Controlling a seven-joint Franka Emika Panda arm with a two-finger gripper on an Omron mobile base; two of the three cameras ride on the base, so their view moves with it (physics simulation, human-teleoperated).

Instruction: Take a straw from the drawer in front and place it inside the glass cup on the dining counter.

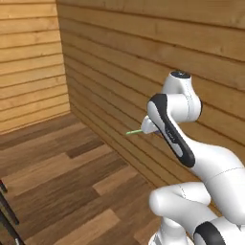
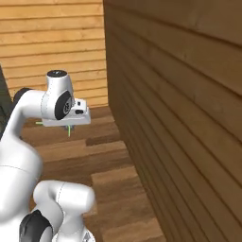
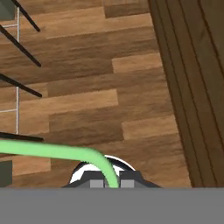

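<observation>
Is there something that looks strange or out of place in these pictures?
Yes. The straw in the shut gripper looks bent in the hand view, curving sharply at the fingers. The arm faces a bare wooden wall and plank floor.

Straw pinched in end effector — above wood floor
</observation>
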